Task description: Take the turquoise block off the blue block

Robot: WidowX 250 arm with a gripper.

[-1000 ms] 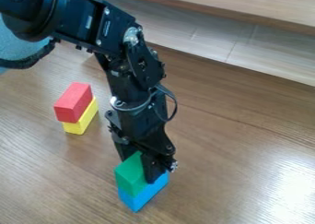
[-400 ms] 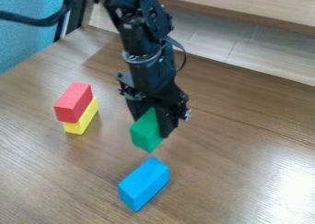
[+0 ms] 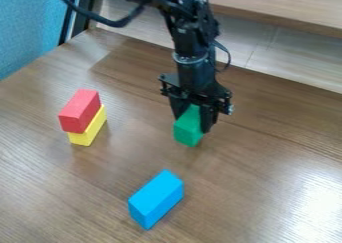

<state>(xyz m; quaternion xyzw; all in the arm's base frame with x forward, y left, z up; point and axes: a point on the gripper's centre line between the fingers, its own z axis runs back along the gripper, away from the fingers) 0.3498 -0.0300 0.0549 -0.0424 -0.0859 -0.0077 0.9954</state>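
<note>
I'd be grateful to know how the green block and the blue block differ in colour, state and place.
The green block is green, while the blue block is bright blue. The green block is gripped in the hand; the blue block lies free on the table. In the view, the green block is higher up than the blue block. Both are plain, flat-faced blocks.

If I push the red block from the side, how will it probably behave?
The red block may slide off or tip over, because it rests on top of the yellow block. It should not roll, as its faces look flat. It will probably stay stiff, since its edges are straight and nothing sags.
</note>
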